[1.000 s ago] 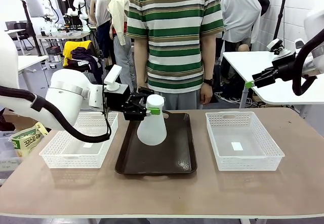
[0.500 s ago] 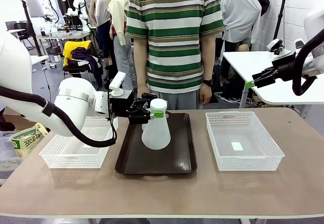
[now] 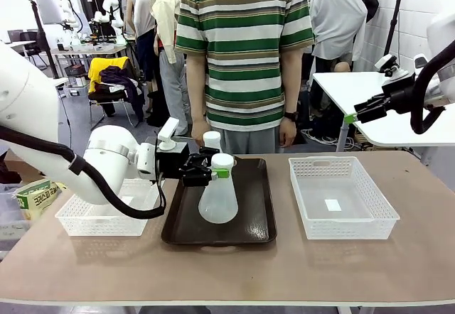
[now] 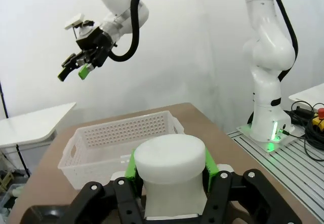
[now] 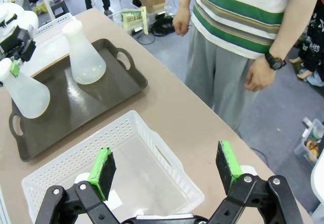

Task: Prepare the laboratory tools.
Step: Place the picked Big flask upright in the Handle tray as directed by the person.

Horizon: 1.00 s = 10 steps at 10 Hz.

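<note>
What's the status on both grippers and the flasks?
Left gripper shut on near frosted-white plastic conical flask, on dark brown tray. Right gripper open, raised. Second flask behind. Nothing blocking.

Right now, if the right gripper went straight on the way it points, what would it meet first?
Probably the bare table top past the white mesh basket below the open right gripper; depth is unclear.

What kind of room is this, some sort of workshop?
Most likely a robotics research lab. A white robot arm's left end effector grips a plastic flask over a brown tray, a person watches from across the table, and other robot arms stand at tables behind.
</note>
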Motion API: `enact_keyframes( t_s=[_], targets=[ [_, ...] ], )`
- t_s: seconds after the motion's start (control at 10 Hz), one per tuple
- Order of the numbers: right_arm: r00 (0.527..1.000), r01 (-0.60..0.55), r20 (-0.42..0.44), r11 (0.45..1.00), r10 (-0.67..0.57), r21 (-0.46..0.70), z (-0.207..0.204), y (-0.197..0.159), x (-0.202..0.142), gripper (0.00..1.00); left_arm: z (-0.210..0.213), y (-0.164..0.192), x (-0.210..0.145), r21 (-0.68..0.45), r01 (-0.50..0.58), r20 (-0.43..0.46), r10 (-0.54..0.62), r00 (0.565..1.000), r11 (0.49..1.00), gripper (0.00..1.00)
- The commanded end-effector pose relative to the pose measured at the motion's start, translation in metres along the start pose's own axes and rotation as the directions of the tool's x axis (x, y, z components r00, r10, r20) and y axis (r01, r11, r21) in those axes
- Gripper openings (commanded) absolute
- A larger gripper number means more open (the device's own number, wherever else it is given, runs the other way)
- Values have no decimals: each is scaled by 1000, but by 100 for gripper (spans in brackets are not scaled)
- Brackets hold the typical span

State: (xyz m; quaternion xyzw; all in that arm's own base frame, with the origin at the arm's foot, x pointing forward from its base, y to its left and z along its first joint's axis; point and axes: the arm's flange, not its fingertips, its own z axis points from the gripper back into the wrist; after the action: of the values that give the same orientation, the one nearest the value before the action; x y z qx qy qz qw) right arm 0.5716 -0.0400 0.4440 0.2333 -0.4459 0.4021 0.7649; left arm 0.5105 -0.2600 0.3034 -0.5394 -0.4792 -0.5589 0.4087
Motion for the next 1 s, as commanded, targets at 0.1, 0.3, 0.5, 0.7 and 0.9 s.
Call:
enact_keyframes(
  t_s=[0.1,0.3,0.5,0.7,0.9],
  targets=[
    [1000,1,-12,1000,-1,3,1,1,-1,100,7,9,-10,77,-57,2,57,998,995,0],
    [1000,1,-12,1000,-1,3,1,1,-1,100,8,9,-15,91,-65,-1,66,998,994,0],
    [1000,1,-12,1000,-1,3,1,1,-1,100,10,10,-20,92,-77,-4,78,997,993,40],
    [1000,1,-12,1000,-1,3,1,1,-1,100,11,9,-19,85,-80,-29,83,996,993,80],
    [1000,1,-12,1000,-1,3,1,1,-1,100,10,7,-14,71,-70,-57,74,996,995,100]
  ],
)
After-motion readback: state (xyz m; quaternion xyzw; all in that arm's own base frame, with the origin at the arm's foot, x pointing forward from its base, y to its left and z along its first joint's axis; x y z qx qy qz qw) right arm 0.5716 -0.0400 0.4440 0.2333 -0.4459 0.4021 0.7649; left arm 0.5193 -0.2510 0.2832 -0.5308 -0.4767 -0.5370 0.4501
